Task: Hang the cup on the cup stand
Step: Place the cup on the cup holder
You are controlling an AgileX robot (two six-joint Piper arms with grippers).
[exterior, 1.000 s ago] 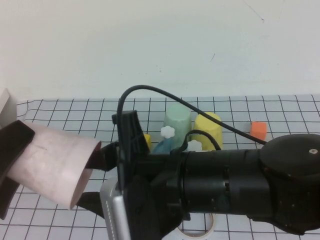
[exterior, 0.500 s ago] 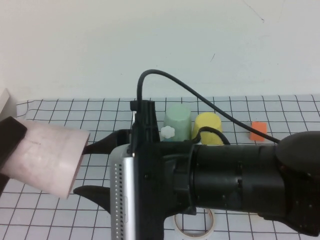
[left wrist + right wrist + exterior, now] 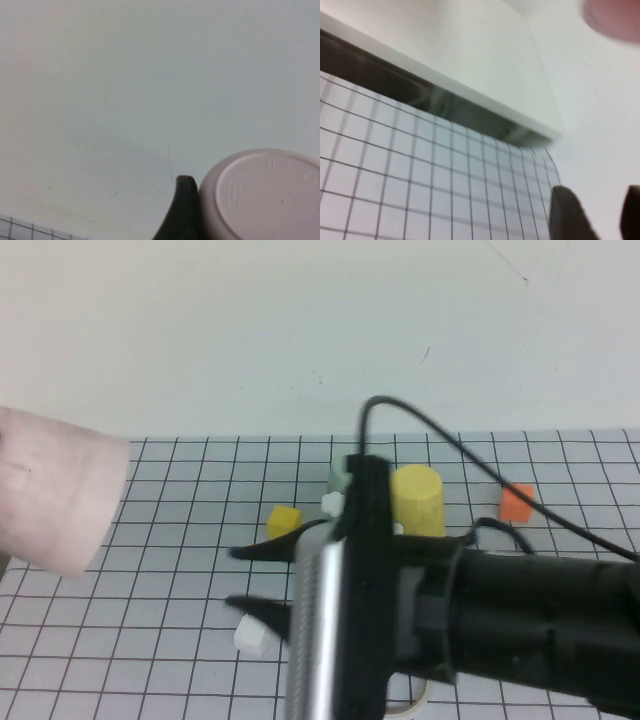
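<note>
High view: the cup (image 3: pixel 55 502) lies on its side in the air above the bench's left edge, its wider end pointing toward the middle of the bench (image 3: pixel 180 540). Most of the left hand is out of this view. In the left wrist view one black finger (image 3: pixel 184 210) presses against the side of the cup (image 3: pixel 262 197) beside its round base, so the left hand holds the cup.

The right arm (image 3: pixel 520 610) reaches across the front of the bench from the right edge. The right hand (image 3: pixel 245 580) hovers over the grid cloth near the middle, its two dark fingers apart with nothing between them, pointing toward the left edge. In the right wrist view both fingertips (image 3: pixel 567 212) show with a clear gap, and the cup (image 3: pixel 615 17) is a pink blur well apart from them.

Behind the right arm, a white flower knob (image 3: pixel 331 503) of the cup stand shows; the rest of the stand is hidden. A mint-green cup (image 3: pixel 340 476) and a yellow cup (image 3: pixel 417 498) stand upside down beside it. A yellow block (image 3: pixel 284 521) lies nearer the middle, an orange block (image 3: pixel 516 503) toward the far right corner, and a white block (image 3: pixel 252 638) just beside the lower finger of the right hand.
</note>
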